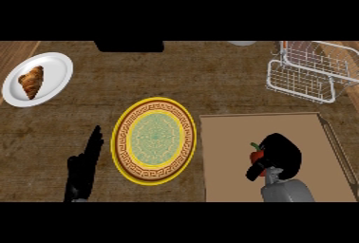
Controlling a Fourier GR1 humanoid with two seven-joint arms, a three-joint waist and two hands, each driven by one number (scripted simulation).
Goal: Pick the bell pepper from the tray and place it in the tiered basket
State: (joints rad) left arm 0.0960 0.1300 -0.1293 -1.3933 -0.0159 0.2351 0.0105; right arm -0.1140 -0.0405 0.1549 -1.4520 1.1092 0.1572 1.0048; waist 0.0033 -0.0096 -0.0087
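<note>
On flat tan tray [231, 142] | right hand [280, 152] curled round glossy red bell pepper [257, 155] | left hand [84, 166] straight-fingered

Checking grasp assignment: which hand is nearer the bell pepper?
Right. The right hand is curled round the bell pepper on the tray; the left hand rests open beside the patterned plate, far left.

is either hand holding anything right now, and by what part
The right hand is curled over the red bell pepper on the tray, covering most of it; the exact hold is hidden. The left hand holds nothing.
</note>
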